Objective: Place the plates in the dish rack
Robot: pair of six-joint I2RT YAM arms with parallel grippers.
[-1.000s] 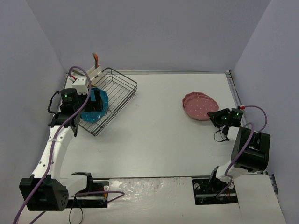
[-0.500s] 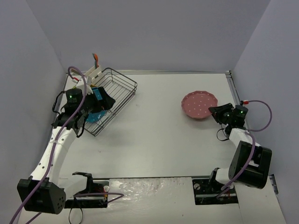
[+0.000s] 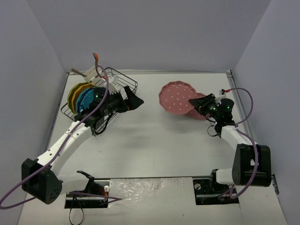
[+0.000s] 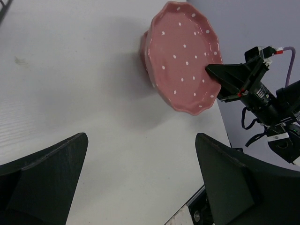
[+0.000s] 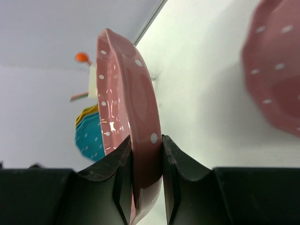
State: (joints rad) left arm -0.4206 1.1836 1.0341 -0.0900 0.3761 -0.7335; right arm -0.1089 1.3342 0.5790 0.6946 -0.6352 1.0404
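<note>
**Right pincer has a pink plate by the rim; left pincer idle and wide**

Right pincer [image 5: 146, 145] is clamped on the rim of a pink plate [image 3: 174, 97]. One finger sits on the face and one on the back, as the right wrist view shows plainly. The plate is off the surface [image 3: 154, 145] and tipped up nearly on edge, at about 2 o'clock in the overhead view. The hold sits at the plate's 3 o'clock edge. A second pink plate [image 5: 276, 79] lies flat on the surface just beside and beneath it, towards 3 o'clock.

Left pincer [image 3: 133, 101] is spread fully with nothing in it. It hangs just off the 3 o'clock side of the dish rack [image 3: 126, 80] and faces the lifted plate.

The rack sits at 10 o'clock. A yellow-green plate [image 3: 75, 93] and a teal plate [image 3: 86, 98] stand upright in it side by side, with a white caddy [image 3: 91, 72] at its far corner.

Handling, as judged:
- The plate looks like light, stiff plastic, unlikely to bend or break.
- Its glossy face may slip between narrow fingers.
- Held by one edge, the free side could swing or pivot.
- The raised scalloped rim is the place to grip, seated deep as it is now.
- A second hold would best go on the opposite rim, at about 9 o'clock.
</note>
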